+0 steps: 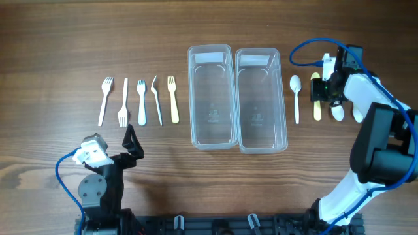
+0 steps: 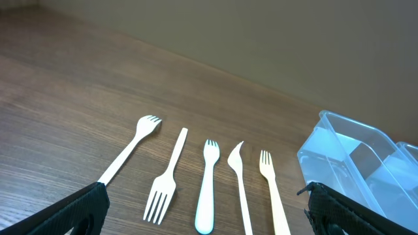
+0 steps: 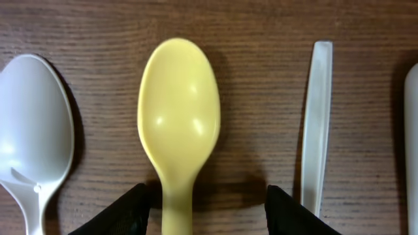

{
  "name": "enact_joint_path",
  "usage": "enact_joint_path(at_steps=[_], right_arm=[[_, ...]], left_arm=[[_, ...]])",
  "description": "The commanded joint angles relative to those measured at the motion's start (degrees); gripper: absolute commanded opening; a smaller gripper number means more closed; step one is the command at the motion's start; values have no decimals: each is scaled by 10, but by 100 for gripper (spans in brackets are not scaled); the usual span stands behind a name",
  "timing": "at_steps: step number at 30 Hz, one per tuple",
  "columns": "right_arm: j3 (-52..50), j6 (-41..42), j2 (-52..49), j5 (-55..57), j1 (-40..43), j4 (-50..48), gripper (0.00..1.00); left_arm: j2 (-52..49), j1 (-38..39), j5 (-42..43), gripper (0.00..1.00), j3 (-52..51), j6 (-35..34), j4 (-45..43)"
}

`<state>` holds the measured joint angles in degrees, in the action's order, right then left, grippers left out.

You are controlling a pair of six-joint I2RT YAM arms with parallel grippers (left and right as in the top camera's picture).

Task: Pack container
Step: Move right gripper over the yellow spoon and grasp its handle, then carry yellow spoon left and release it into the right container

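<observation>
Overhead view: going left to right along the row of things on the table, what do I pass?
In order: slanted white fork, reversed white fork, short white fork, thin white utensil, yellow fork, left container, right container, white spoon, yellow spoon; the right arm partly covers what lies beyond.

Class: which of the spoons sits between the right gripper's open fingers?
The yellow spoon: the right gripper straddles its handle, while the white spoons lie outside.
</observation>
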<state>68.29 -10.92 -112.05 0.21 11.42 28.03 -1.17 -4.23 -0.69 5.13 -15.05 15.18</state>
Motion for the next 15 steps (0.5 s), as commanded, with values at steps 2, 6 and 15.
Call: enact_joint_path(at_steps=[2, 6, 15], right_arm=[[6, 9, -27, -18, 0, 0, 38], [7, 21, -26, -17, -1, -1, 21], [24, 21, -10, -15, -3, 7, 4]], left_arm=[[3, 3, 9, 100, -4, 14, -2], [3, 3, 9, 100, -4, 14, -2], [3, 3, 9, 100, -4, 14, -2]])
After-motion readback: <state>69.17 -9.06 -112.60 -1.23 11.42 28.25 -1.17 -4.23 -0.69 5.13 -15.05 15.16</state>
